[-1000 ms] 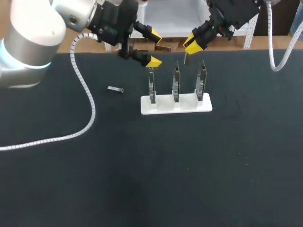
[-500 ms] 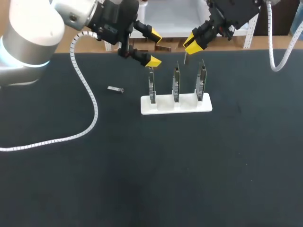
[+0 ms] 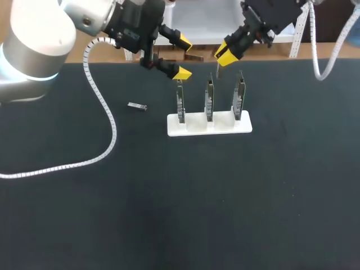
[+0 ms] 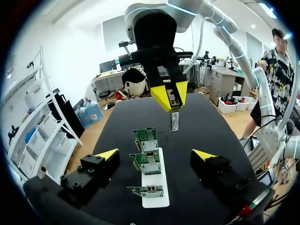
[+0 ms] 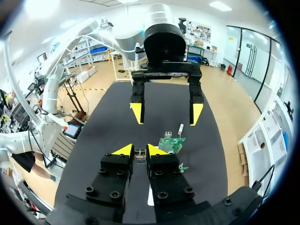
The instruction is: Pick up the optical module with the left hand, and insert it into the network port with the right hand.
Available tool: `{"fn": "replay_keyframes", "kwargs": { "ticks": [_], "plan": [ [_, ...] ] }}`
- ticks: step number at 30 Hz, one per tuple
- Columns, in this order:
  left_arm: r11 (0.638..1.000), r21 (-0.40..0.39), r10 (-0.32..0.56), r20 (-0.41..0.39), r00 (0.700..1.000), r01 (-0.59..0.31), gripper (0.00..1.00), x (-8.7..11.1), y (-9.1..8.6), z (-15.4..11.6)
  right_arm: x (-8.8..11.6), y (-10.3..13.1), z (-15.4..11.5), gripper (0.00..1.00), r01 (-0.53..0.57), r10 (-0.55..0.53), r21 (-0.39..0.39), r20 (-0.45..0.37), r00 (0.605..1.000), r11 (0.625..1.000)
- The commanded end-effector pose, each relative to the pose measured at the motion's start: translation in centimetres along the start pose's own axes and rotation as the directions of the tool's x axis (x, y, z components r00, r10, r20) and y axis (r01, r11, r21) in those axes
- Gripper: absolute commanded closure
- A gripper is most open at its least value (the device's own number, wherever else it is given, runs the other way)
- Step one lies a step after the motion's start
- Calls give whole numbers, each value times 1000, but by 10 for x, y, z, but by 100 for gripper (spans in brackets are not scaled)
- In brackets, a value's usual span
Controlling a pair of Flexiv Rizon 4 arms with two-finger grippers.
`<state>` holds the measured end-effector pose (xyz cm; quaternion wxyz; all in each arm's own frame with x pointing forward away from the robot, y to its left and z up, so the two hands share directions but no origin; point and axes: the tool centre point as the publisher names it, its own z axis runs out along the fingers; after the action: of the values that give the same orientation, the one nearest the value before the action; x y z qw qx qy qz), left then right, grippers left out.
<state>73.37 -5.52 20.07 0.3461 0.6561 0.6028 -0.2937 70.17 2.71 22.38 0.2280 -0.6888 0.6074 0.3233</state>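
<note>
1. Grey metal optical module (image 3: 218,70) (image 4: 174,122): hangs upright from the right gripper (image 3: 224,54) (image 4: 169,95) in the upper middle of the head frame. It sits over the gap between the middle and right boards and is clear of both.
2. Right gripper: fingers closed on the module's upper end, with the yellow tips pinching it from two sides. In the right wrist view, the module (image 5: 139,153) shows end-on between the gripper's own tips (image 5: 139,150).
3. Left gripper (image 3: 182,57) (image 4: 155,155) (image 5: 166,112): fingers spread wide with nothing between them. It is in the upper middle of the head frame, left of the right gripper, with its lower tip just above the left board.
4. Three green circuit boards (image 3: 209,100) (image 4: 149,162): stand upright in a row in a white holder (image 3: 222,126) (image 4: 157,204), just above frame centre.
5. Loose module (image 3: 136,106): lies flat on the black table cover (image 3: 180,202), left of the holder and apart from it.
</note>
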Motion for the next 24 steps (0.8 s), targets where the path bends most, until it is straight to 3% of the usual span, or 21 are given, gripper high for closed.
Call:
{"fn": "replay_keyframes", "kwargs": {
  "ticks": [1,24],
  "plan": [
    [1000,4,-2,-6,1000,2,0,-1,2,0,-6,-18,7,100,4,-5,-66,-17,1000,998],
    [1000,4,-2,-6,1000,2,0,-1,2,0,18,-15,18,100,-42,43,-67,7,999,997]
  ]
}}
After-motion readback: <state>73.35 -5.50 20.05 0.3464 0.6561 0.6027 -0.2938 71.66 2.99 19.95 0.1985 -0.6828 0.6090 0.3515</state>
